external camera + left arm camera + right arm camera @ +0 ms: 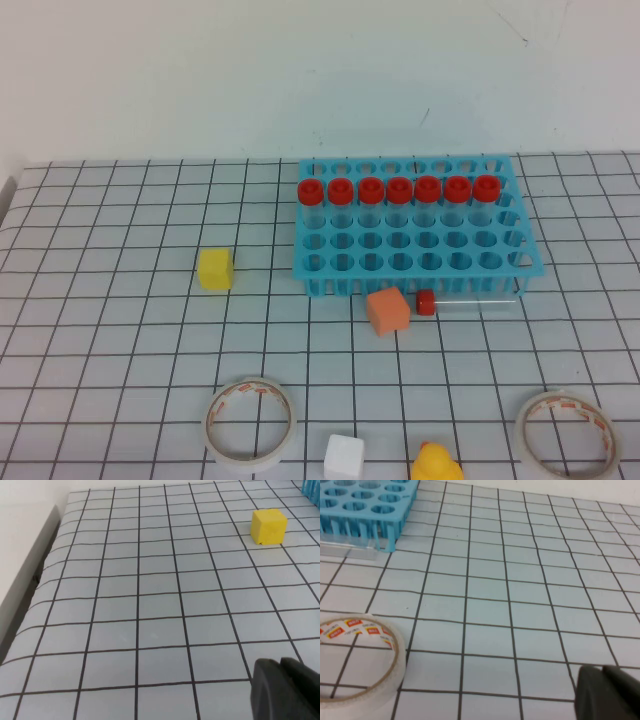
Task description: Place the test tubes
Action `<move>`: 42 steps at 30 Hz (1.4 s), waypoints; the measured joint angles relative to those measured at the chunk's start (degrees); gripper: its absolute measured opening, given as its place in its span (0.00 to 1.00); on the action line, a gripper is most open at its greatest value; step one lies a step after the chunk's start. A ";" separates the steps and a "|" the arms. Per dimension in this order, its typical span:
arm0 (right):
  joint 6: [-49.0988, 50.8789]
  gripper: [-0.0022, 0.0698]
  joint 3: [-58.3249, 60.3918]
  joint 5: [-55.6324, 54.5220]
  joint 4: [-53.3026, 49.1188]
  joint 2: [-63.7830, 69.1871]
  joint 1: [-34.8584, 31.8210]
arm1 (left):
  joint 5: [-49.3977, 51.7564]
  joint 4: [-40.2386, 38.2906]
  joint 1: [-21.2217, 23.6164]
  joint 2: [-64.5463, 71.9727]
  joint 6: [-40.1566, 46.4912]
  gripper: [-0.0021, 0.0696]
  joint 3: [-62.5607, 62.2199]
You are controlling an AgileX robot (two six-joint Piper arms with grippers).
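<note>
A blue test-tube rack [420,240] stands at the back right of the gridded table, with several red-capped tubes [399,189] upright in one row near its back. One clear tube with a red cap [425,302] lies flat in front of the rack, next to an orange cube [388,310]. The rack's corner [367,507] and the lying tube's clear end [350,550] also show in the right wrist view. Neither arm appears in the high view. My left gripper [280,667] is shut and empty above bare table. My right gripper [602,672] is shut and empty too.
A yellow cube [215,269] [269,526] sits left of the rack. Near the front edge are a tape roll [250,423], a white cube [343,456], a yellow duck [436,464] and a second tape roll [567,431] [357,655].
</note>
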 joint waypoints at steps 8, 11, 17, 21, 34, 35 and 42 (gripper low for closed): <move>0.00 0.03 0.00 0.00 -0.10 0.00 0.00 | -0.23 1.59 0.00 0.00 0.36 0.03 0.00; 0.00 0.03 0.00 0.00 -0.10 0.00 0.00 | -0.23 1.84 0.00 0.00 0.36 0.03 0.00; 0.00 0.03 0.00 0.00 -0.10 0.00 0.00 | -0.23 1.95 0.00 0.00 0.64 0.03 0.00; 0.00 0.03 0.00 0.00 -0.10 0.00 0.00 | -0.23 1.95 0.00 0.00 0.64 0.03 0.00; 0.00 0.03 0.10 -0.21 -0.10 0.00 0.00 | -0.23 1.95 0.00 0.00 0.85 0.03 0.00; 0.00 0.03 0.10 -0.32 -0.10 0.00 0.00 | -0.23 1.95 0.00 0.00 0.85 0.03 0.00; 0.00 0.03 0.70 -8.51 -0.10 0.00 0.00 | -6.31 2.18 0.00 0.00 0.85 0.03 0.40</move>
